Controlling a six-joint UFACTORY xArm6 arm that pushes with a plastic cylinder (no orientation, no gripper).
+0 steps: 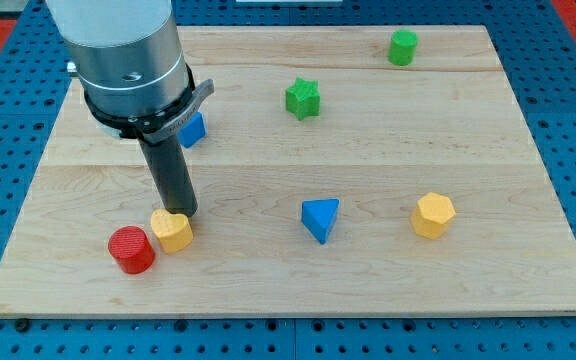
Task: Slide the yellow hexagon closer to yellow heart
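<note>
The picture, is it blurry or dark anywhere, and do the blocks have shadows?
In the camera view everything looks sharp and evenly lit, with no dark corners; the blocks cast only small soft shadows, easiest to see under the blue triangle and the yellow hexagon; the silver arm housing shows a mild sheen, not glare; my tip sits just above the yellow heart, both crisp.
</note>
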